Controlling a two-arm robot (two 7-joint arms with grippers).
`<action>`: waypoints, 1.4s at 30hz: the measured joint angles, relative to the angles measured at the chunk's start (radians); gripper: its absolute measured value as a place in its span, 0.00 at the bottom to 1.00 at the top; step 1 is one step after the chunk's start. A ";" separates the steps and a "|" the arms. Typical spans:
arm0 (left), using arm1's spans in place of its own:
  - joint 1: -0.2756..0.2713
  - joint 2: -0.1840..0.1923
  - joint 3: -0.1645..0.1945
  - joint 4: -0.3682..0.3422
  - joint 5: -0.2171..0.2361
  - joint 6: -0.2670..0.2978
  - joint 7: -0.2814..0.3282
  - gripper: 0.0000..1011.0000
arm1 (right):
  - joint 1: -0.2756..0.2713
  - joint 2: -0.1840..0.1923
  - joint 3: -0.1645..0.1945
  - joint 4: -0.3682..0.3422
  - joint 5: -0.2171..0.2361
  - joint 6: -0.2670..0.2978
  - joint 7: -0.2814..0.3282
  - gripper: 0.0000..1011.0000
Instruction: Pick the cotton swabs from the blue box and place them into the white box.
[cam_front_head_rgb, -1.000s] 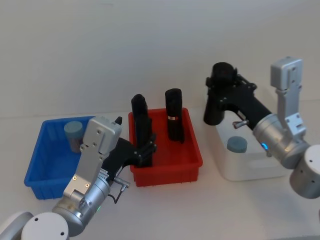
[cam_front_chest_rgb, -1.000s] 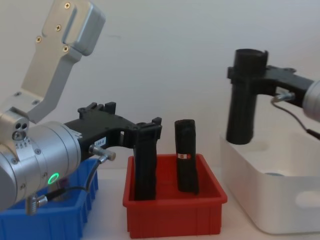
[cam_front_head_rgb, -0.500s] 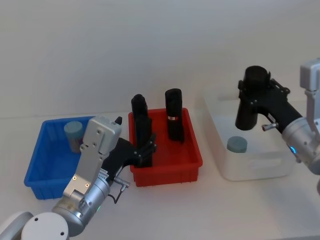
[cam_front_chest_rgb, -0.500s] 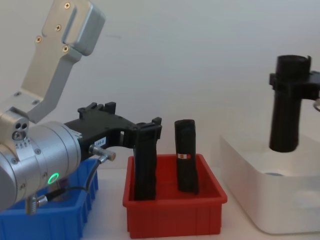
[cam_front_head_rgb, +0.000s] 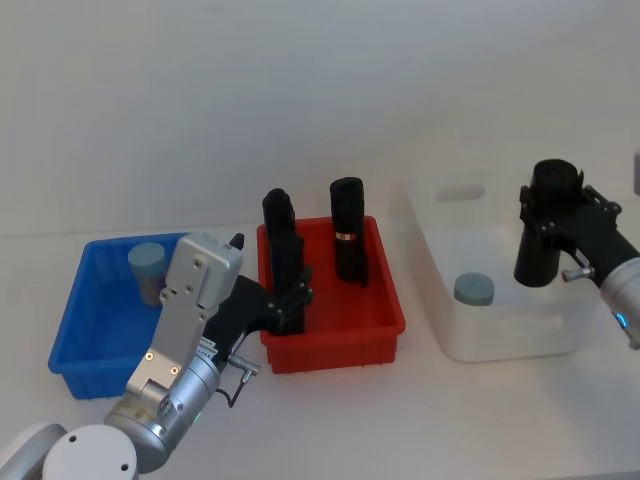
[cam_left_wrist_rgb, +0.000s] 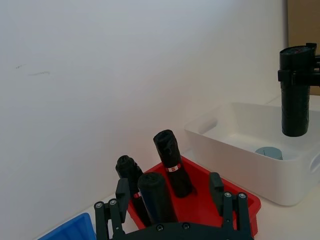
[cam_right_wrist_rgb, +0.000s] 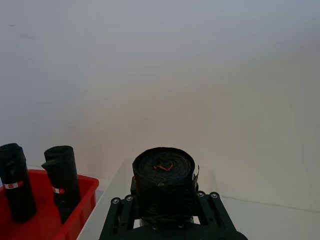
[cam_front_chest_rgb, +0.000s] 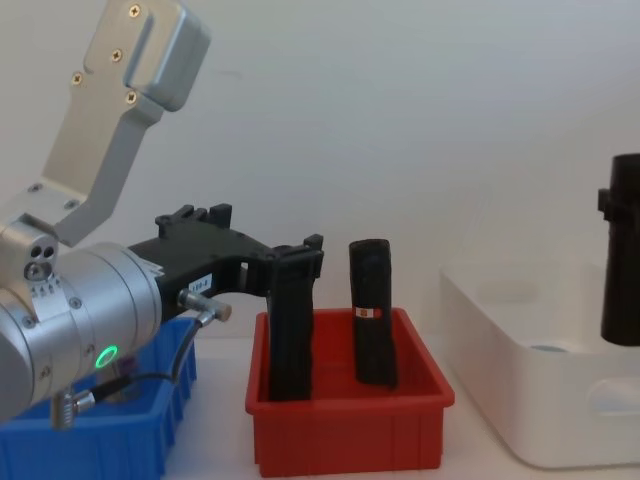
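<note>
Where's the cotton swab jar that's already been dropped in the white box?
In the head view it stands on the right, inside the white box, the cotton swab jar near its front-left corner, beside the red bin.

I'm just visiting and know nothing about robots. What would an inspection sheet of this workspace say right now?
Surface: pale table, bare between bins.
Job's things: one cotton swabs jar in the blue box; another jar in the white box.
Clutter: red bin with three upright black rolls.
Grippers: left gripper at the red bin's near-left roll; right gripper holds a black roll above the white box.
Cables: thin cable on the left arm.
Surroundings: plain pale wall.
</note>
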 joint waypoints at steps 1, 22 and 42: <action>0.000 0.000 0.000 0.000 0.000 0.000 0.000 0.99 | 0.000 0.001 0.001 0.003 0.001 0.000 0.000 0.51; 0.000 0.000 0.000 0.000 0.000 0.000 0.000 0.99 | 0.009 -0.002 0.004 0.091 0.012 -0.015 0.006 0.77; 0.000 0.000 0.000 0.000 0.000 0.000 0.000 0.99 | -0.004 0.001 0.011 0.080 0.018 -0.039 0.003 0.99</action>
